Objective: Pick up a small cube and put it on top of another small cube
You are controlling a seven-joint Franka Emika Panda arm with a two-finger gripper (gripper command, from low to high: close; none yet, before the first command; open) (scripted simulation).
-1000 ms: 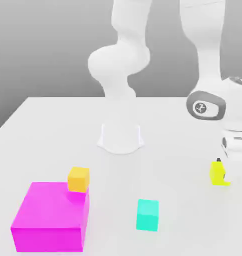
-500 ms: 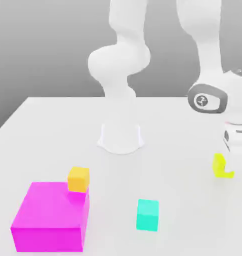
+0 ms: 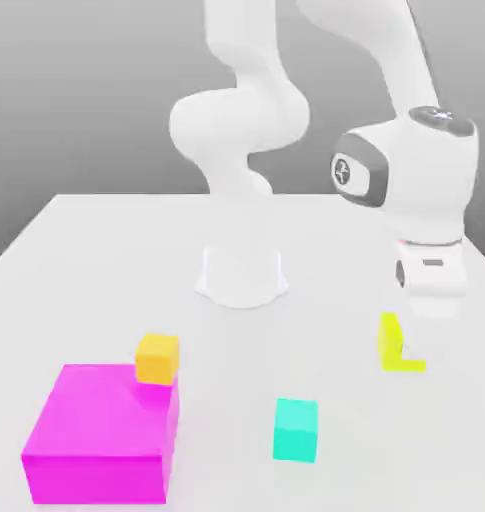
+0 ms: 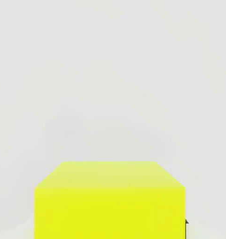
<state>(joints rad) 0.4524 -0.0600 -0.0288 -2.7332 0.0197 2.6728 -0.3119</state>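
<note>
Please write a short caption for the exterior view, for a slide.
Franka arm's gripper carries the yellow cube above the white table, toward the teal cube.

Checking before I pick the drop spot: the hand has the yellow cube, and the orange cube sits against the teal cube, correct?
One thing is wrong. The hand does hold the yellow cube, but the orange cube sits against the magenta block, not the teal cube, which stands apart on the table. The exterior view shows it.
</note>
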